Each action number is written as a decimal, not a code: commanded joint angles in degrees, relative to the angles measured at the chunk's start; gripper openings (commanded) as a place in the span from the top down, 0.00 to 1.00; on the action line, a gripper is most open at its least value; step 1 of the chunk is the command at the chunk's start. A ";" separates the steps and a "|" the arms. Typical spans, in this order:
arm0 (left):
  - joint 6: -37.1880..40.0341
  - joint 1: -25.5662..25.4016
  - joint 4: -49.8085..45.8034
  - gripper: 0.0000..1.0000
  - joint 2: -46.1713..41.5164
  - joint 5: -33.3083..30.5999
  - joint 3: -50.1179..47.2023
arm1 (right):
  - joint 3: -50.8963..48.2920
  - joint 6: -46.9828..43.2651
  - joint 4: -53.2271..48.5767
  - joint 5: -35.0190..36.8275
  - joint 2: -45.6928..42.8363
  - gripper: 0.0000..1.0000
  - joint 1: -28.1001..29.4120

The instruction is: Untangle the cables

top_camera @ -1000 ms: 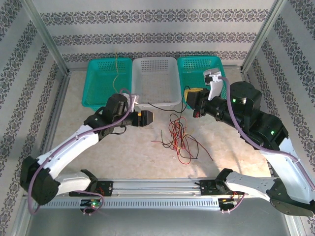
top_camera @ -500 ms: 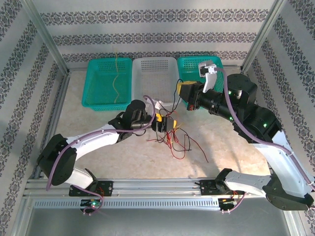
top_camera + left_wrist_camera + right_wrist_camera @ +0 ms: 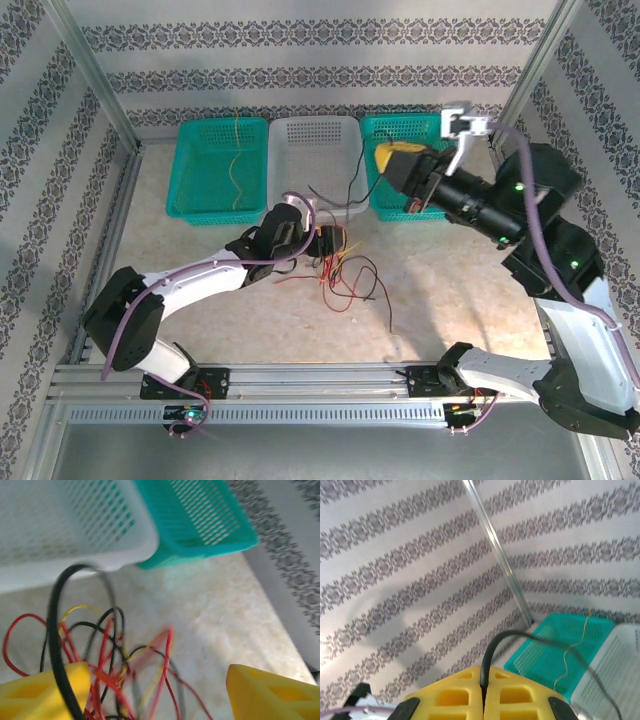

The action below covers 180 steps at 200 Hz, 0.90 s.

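Cables [image 3: 340, 272] (thin red, yellow and black wires, tangled) heaped mid-way across beige table [image 3: 450, 290]. Left gripper [image 3: 330, 243] spread wide at heap's far edge, strands between yellow fingers [image 3: 45, 690]. Right gripper [image 3: 395, 160] aloft above right-hand teal mesh basket [image 3: 388, 208], pads pressed together on single black cable [image 3: 487, 665].

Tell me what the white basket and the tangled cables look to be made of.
White basket: moulded plastic by the look; even colour, perforated grid walls, soft sheen. Cables: thin wires in smooth red, yellow and black sleeving, probably plastic insulation; they hold loose curls. Core hidden.
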 commanded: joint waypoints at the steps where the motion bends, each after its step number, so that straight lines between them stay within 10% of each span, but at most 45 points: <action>1: -3.09 0.49 -4.36 0.32 1.52 -2.52 -1.96 | 4.17 0.88 2.55 -2.29 -0.85 1.00 -2.63; 98: -2.55 0.86 -17.05 0.29 -10.03 -1.42 -2.21 | 9.56 -0.21 -8.12 3.31 9.13 1.00 -22.77; 180: -2.40 7.13 -29.97 0.37 -18.75 0.18 3.47 | 23.49 -2.94 -13.35 2.73 34.52 1.00 -36.30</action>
